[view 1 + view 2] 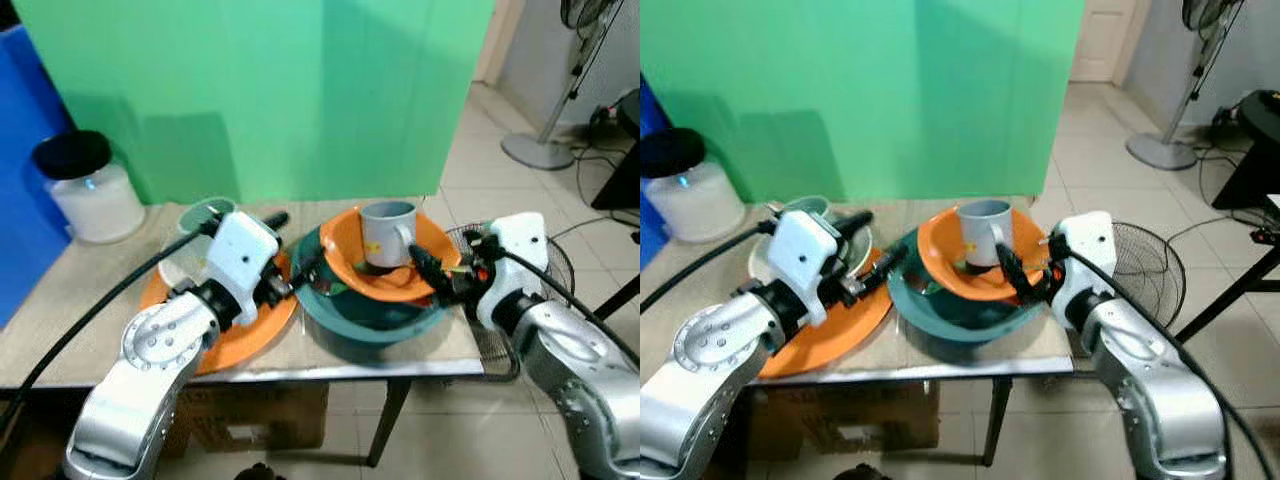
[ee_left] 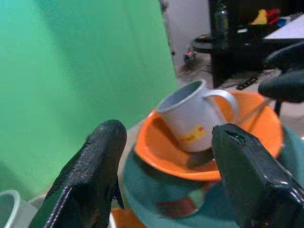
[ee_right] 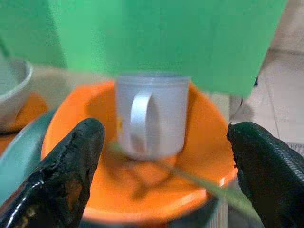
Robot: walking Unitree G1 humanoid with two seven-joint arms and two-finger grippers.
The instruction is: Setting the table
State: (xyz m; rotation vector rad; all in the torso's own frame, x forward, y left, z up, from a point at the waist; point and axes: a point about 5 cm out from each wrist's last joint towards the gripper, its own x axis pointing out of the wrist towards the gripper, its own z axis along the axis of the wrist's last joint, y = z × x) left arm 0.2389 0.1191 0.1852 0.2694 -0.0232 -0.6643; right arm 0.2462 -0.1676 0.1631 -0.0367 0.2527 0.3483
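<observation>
— Green backdrop (image 1: 260,90), tiled floor, one small bench (image 1: 80,280) at centre frame. What do we log as placed?

— Little, we judge. Item one: grey mug (image 1: 387,232), sitting tilted in an orange bowl (image 1: 400,275), which is nested in a teal bowl (image 1: 365,325), all stacked at centre frame. Item two: flat orange plate (image 1: 255,335) at lower left, with a pale bowl (image 1: 805,225) resting on its far edge. Nothing looks laid out as a place setting yet.

— And our arms?

— Left gripper (image 2: 164,166): fingers spread wide, empty, aimed at the stack from the frame's left, tips near the teal bowl's rim. Right gripper (image 3: 164,171): fingers also wide apart, empty, facing the mug handle from the right, close to the orange bowl's edge. A thin green rod-like thing lies across that bowl; we cannot identify it.

— Remaining?

— By our reckoning, nearly everything: unstack bowls and mug, then spread them. White jar (image 1: 90,190) at upper left, fan (image 1: 565,80) upper right: not task stock.
</observation>
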